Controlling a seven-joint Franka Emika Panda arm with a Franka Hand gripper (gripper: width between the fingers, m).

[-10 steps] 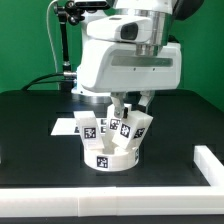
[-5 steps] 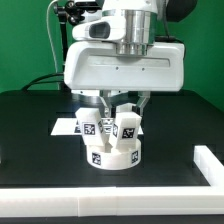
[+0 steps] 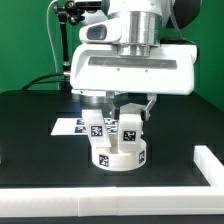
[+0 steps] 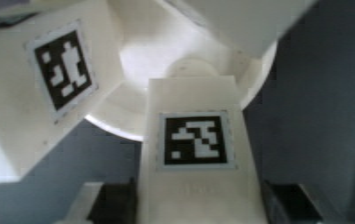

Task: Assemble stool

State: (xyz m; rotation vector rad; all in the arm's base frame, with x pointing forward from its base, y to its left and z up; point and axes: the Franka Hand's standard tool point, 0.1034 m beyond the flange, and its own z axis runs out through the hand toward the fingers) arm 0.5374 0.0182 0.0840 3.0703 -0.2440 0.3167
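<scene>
Looking across the exterior view, the tool point(image 3: 127, 108) hangs straight over the round seat point(image 3: 121, 153), which rests on the black tabletop point(image 3: 40, 150) just in front of the marker board point(image 3: 70, 126). Its jaws stand partly apart and appear to clamp a blocky leg point(image 3: 129, 128) that points down into the seat, long axis close to upright. Another tagged leg point(image 3: 98, 128) stands in the seat on the exterior view's left, just beside the held one. A white rail point(image 3: 206, 165) lies well apart along the exterior view's right edge.

Turning to the wrist view, the held leg point(image 4: 200, 150) fills the middle, its tag facing the camera, with dark fingers point(image 4: 295, 200) flanking it on both sides. Its far end meets the seat's pale curved surface point(image 4: 156, 60). The other leg point(image 4: 49, 80) leans close alongside. Whether the held leg is fully seated in its socket cannot be told; the coming move probably turns on keeping its axis square to the seat.
</scene>
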